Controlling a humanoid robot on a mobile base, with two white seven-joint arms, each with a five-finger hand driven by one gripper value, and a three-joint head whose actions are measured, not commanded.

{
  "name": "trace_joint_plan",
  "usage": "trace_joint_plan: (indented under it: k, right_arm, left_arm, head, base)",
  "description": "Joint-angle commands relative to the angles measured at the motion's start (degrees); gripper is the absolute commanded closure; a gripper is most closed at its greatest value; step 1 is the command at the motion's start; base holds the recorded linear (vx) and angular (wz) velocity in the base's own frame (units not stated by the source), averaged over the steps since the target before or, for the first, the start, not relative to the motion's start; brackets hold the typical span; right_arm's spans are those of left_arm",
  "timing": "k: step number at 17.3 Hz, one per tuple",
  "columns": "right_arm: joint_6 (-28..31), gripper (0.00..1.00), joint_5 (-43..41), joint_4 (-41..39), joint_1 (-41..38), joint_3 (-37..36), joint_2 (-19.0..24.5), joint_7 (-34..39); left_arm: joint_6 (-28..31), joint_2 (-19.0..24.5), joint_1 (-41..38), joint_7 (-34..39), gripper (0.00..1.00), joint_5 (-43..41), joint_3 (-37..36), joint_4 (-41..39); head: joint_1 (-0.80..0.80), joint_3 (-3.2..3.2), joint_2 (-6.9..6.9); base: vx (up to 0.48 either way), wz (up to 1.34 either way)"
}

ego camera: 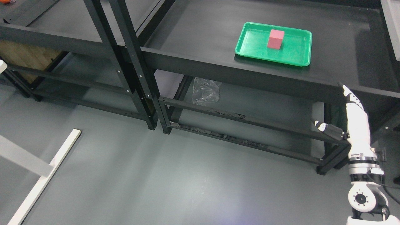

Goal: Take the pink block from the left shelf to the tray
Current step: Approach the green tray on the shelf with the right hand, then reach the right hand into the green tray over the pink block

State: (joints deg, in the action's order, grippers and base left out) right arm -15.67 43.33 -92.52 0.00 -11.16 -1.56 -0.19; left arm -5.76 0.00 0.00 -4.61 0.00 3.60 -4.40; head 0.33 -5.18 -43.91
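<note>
Head view: I see the pink block standing upright in the green tray, a bit left of the tray's middle, on the top of the right-hand shelf. Block is well apart from my right hand, which is far lower in the frame at the right edge, in front of the shelf's front rail. Nothing is touching the block.

Right arm comes up from the bottom right corner, forearm near vertical, wrist joint showing at the bottom. Hand points up, fingers stretched out straight and close together, thumb sticking out to the left. Fingers loose, holding nothing.

Left arm: can't see it anywhere.

Left shelf is cut off by the top and left edges, so I only get part of its top. A crumpled clear plastic sheet lies on the lower level of the right shelf. White bars cross the floor at lower left, cut off by the frame. Top right corner shows a pale edge, can't tell what it is.
</note>
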Motion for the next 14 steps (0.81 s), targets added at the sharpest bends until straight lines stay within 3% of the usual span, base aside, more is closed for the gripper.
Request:
trace_joint_plan:
  k: [1,14]
  right_arm:
    - [-0.06,0.00,-0.09,-0.03,-0.09,0.08,-0.46,0.01]
    - [0.20,0.00,0.79,0.23,-0.97,3.50,-0.64,0.80]
  left_arm:
    - [-0.04,1.00,-0.53,0.04,0.00,-0.09,0.00,0.00]
    - [-0.04,1.00,-0.53,0.04,0.00,-0.09,0.00,0.00]
  head:
    - [0.00,0.00,0.00]
    - [0.00,0.00,0.00]
  base:
    - [0.290,0.00]
    - [0.296,0.05]
